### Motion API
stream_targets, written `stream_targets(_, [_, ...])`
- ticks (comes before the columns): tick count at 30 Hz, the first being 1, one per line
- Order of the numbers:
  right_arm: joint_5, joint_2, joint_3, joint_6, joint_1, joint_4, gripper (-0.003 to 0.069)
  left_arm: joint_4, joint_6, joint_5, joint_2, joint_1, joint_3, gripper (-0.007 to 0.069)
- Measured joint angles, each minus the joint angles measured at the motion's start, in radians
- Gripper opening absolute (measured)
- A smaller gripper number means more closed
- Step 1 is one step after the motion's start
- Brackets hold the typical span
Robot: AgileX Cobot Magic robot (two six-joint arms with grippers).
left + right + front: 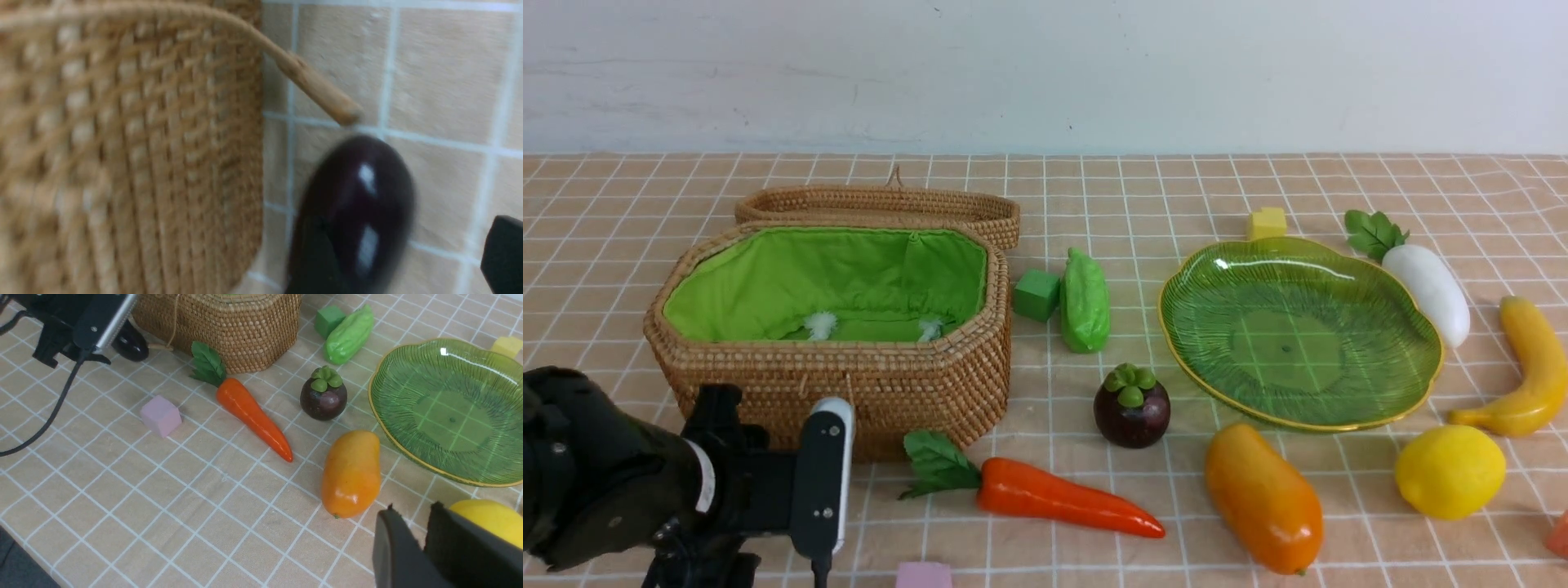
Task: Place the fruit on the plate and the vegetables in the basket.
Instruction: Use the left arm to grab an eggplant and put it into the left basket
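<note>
Your left gripper [408, 257] sits low in front of the left side of the large octagonal tan wicker basket with bright green lining [849, 384]. Its jaws stand wide on either side of the rounded end of the long, glossy dark purple eggplant [359, 204]. One finger [504, 253] stands clear of the skin. The other overlaps it in a blurred wrist view, so you cannot be sure it touches. The eggplant lies on the peach checked tablecloth [1094, 188] just beside the basket wall, near the basket's small wooden toggle [322, 98].

Your right gripper [416, 516] hangs above the cloth, its fingers drawn nearly together with nothing between them. It is much higher than the round yellow lemon [1450, 471] and the orange mango [1262, 498].

The basket stands open, its wicker lid [882, 204] lying behind it. The orange carrot with green leaves [1054, 494] lies on the cloth in front of the basket. The wrinkled green pod [1085, 300] lies beside a small green cube [1036, 294], between the basket and the translucent green leaf-shaped plate with a thin gold rim [1298, 335]. The white radish with green leaves [1425, 290] lies along the plate's far right rim. The dark purple mangosteen with a green cap [1131, 406] stands near the plate's left rim. The curved yellow banana [1535, 367] lies to the plate's right, and the mango is in front of the plate.
</note>
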Motion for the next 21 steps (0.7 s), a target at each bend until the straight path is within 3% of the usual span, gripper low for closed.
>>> stream_targets(8, [0.015,0.000,0.000,0.000,0.000,0.014,0.0139,0.096,-0.171,0.073,0.114,0.000,-0.079,0.0500])
stream_targets(16, [0.018,0.000,0.000,0.000,0.000,0.015,0.0139,0.089,-0.168,0.144,0.114,0.000,-0.079,0.0428])
stream_targets(21, [0.018,0.000,0.000,0.000,0.000,0.017,0.0139,0.085,-0.145,0.142,0.114,0.000,-0.079,0.0422])
